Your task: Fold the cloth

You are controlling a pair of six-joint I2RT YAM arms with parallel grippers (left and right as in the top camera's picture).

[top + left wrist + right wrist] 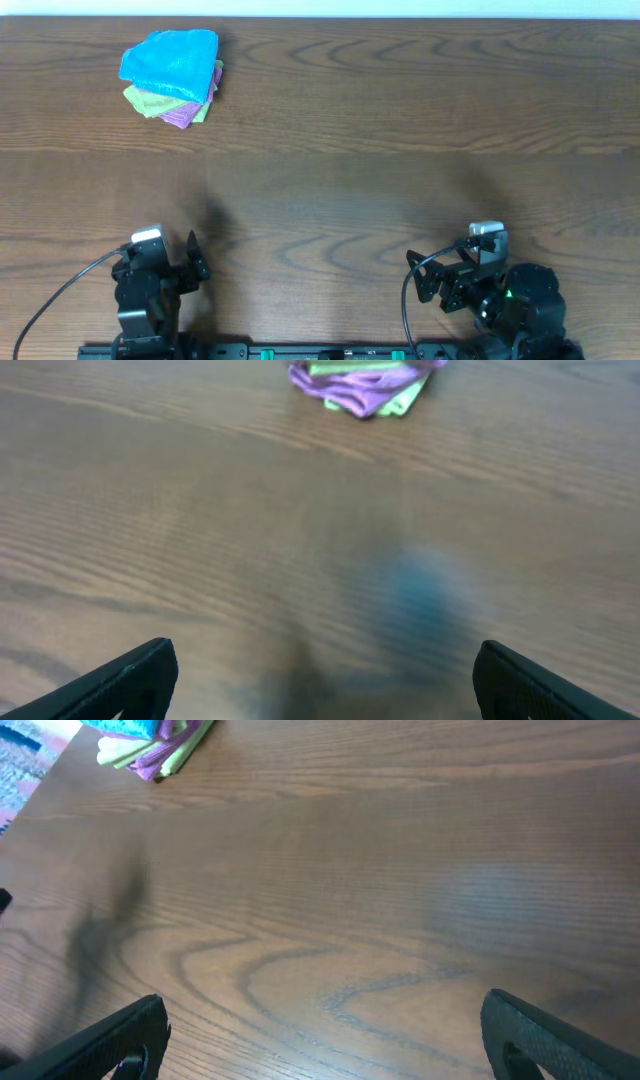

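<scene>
I note cloth stack at far-left corner of table, apparently folded. Left gripper and right gripper at near edge, spread wide, empty. Folding judged complete; next move: verify only.

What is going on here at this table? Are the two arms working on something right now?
Nothing is being handled at this moment. A small pile of cloths, blue on top of green and purple, lies at the far left of the table. Both arms sit at the near edge, well away from the pile. The left gripper and the right gripper are open and hold nothing. No cloth is spread out for folding.
</scene>
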